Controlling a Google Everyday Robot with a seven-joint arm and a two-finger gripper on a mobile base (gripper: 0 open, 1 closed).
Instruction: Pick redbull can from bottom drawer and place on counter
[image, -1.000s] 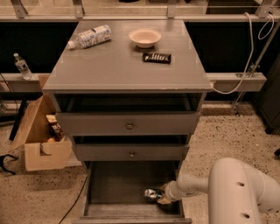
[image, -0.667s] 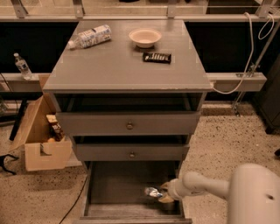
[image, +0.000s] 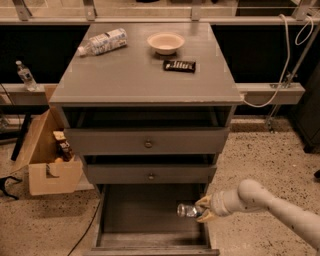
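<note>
The redbull can (image: 185, 210) is at the right side of the open bottom drawer (image: 145, 212), its shiny silver end pointing left. My gripper (image: 204, 209) reaches in over the drawer's right wall and is shut on the can, with one yellowish finger (image: 202, 201) above it and one below. The can looks held well above the drawer floor. The white arm (image: 270, 205) comes in from the lower right. The grey counter (image: 145, 75) tops the cabinet.
On the counter lie a clear water bottle (image: 102, 42), a cream bowl (image: 165, 42) and a black candy bar (image: 179, 65). The two upper drawers (image: 148, 143) stand slightly open. A cardboard box (image: 47, 157) sits left of the cabinet. A cable (image: 280, 75) hangs at the right.
The can and my gripper have moved well up and to the right inside the drawer. The arm's bulky elbow has swung out of the lower right.
</note>
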